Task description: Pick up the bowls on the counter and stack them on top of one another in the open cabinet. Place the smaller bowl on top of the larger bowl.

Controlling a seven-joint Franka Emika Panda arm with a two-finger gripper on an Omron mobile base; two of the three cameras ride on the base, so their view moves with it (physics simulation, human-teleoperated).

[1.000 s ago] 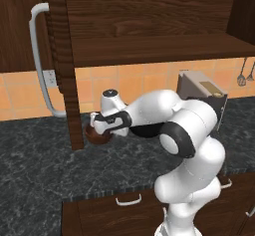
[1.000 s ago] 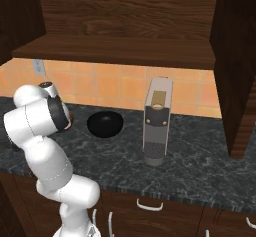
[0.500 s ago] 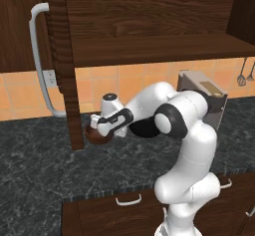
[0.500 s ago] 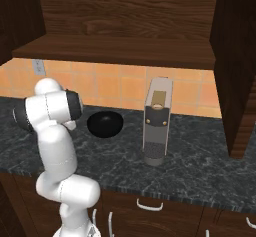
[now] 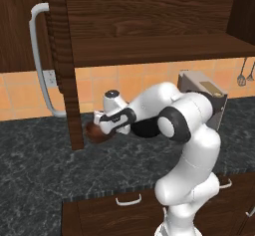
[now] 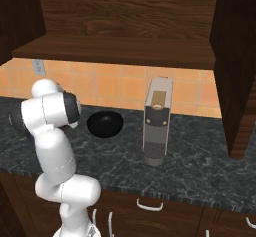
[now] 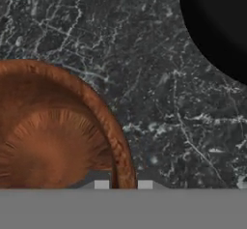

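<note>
Bowls number 2 here. The smaller bowl [image 7: 53, 136], reddish-brown and wood-like, sits at the end effector [image 7: 123, 184]: in the hand view its rim runs down between the 2 pale fingertips [image 7: 101, 184] at the bottom edge, 1 tip inside the bowl and 1 outside, so the fingers are closed on that rim. In the left base view the same smaller bowl [image 5: 95, 132] shows at the tip of the arm, beside the lower edge of the open left door, above the desk [image 5: 45, 165]; whether it touches the stone I cannot tell.

The larger bowl [image 6: 105, 124], glossy black, stands upright on the desk [image 6: 200, 166] near the orange tiled wall, just beside the arm's elbow in the right base view and well apart from the smaller one in the hand view, where its dark curve [image 7: 217, 25] fills the upper right corner with veined stone between the 2.

The cabinet [image 5: 149, 26] hangs above, dark brown wood grain, with 2 open doors, the left one carrying 1 long curved pale handle [image 5: 40, 65]. Its shelf [image 6: 115, 51] is seen from above in the right base view.

1 tall grey appliance [image 6: 157, 123] stands on the desk to the right of the black bowl. 2 utensils [image 5: 244, 70] hang on the wall at far right. Drawer handles [image 5: 128, 199] show below the desk edge.
</note>
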